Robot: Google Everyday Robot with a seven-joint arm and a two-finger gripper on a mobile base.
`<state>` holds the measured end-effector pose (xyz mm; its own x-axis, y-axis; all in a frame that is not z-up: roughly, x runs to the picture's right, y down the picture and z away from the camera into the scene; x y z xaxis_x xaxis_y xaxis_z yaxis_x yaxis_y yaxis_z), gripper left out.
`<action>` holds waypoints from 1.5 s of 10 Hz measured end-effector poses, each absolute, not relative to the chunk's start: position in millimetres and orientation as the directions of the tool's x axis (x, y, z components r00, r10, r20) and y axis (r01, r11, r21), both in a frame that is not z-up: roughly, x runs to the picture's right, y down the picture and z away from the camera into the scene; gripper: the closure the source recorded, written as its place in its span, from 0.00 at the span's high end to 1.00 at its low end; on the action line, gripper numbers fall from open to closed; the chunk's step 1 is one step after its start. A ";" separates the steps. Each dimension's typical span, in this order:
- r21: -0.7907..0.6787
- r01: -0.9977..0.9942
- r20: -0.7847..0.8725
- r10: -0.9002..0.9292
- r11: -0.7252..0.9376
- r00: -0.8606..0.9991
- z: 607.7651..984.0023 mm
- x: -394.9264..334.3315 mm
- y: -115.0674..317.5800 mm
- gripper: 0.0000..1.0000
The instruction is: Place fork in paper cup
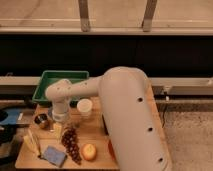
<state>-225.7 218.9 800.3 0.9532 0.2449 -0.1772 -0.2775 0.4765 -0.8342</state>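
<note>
1. One banana [33,142], as best read: a yellow curved fruit lying near the left edge of the wooden table [95,134].
2. Handling, judged: light, rigid, smooth and low to the surface, so liable to slip or pivot. It is best gripped across the body near mid-length.
3. Gripper [60,119]: at 2 o'clock from the banana, pointing down over the table and apart from the banana. Its opening and any load cannot be told.
4. Paper cup [84,107]: farther out at 2 o'clock, upright, mouth open. Judged light, it may tip if the rim is struck.
5. Neighbours of the banana: small tin [41,120] at 1 o'clock, grape bunch [70,142] at 3 o'clock, blue sponge [53,156] at 4 o'clock.
</note>
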 end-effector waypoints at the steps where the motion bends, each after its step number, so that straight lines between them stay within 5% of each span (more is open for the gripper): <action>1: -0.836 -0.281 -0.182 0.246 0.471 0.952 801.2 -224.8 220.1 0.72; 12: -0.841 -0.293 -0.180 0.275 0.455 0.945 806.5 -223.7 220.6 0.71; 15: -0.840 -0.293 -0.183 0.271 0.456 0.945 807.1 -222.1 220.4 0.46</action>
<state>-222.1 220.4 807.1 0.9450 0.2713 -0.1827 -0.2933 0.4557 -0.8404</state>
